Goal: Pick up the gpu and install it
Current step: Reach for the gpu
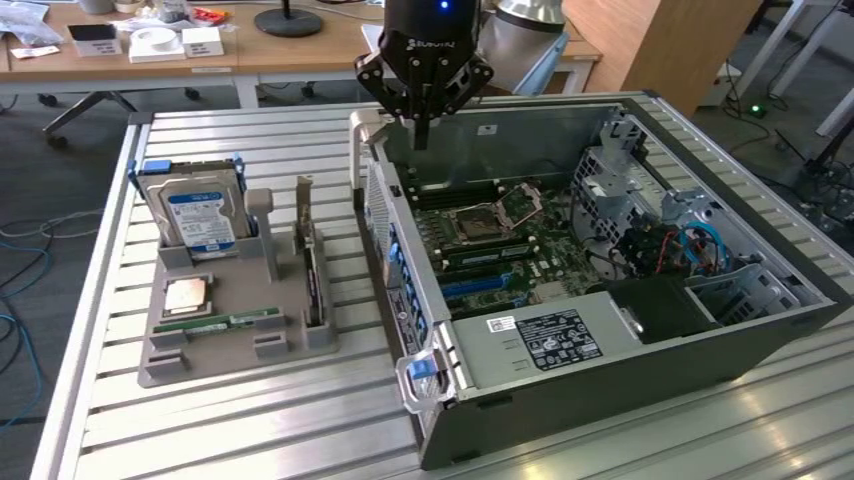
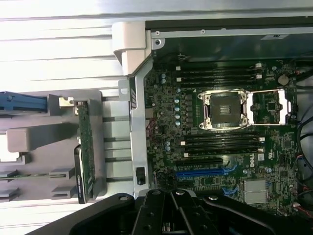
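The gpu (image 1: 312,285) stands on edge in a slot of the grey holder (image 1: 220,365), its pale metal bracket pointing up at the far end. From the wrist view it appears edge-on as a thin dark-green card (image 2: 86,152). My gripper (image 1: 420,135) hangs above the far corner of the open computer case (image 1: 587,345), to the exterior view's right of the holder and well apart from the card. Its black fingers (image 2: 164,210) are shut together with nothing between them.
The holder also carries a silver hard drive in a blue frame (image 1: 200,215), a processor chip (image 1: 184,295) and a green memory stick (image 1: 220,323). Inside the case lie the motherboard (image 2: 195,142), its open processor socket (image 2: 225,110) and a blue expansion slot (image 2: 205,173). Everything rests on a slatted metal table (image 1: 240,140).
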`<state>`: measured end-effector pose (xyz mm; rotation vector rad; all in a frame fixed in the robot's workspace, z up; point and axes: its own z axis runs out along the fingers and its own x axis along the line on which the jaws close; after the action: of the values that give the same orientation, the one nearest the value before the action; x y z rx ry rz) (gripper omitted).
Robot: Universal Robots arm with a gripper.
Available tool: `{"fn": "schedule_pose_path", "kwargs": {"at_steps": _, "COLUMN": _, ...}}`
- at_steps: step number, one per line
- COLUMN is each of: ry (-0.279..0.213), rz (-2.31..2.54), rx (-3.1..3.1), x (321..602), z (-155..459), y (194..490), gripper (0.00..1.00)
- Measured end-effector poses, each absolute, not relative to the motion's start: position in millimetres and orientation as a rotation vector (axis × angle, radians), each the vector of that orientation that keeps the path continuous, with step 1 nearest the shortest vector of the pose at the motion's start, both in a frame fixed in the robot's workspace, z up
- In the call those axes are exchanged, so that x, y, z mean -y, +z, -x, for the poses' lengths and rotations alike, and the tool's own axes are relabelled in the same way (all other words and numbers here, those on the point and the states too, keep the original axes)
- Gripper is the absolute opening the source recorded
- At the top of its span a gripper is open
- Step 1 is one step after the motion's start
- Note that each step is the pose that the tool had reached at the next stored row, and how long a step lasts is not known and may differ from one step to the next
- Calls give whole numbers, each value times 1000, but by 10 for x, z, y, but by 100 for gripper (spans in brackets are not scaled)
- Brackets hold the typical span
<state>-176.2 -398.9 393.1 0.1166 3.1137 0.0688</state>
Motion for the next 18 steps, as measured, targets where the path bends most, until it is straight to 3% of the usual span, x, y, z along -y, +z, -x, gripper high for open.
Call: {"fn": "schedule_pose_path", "kwargs": {"at_steps": 18, "ry": 69, "rz": -117, "rx": -3114, "x": 3988, "z": 1946, "y": 3931, "gripper": 11}}
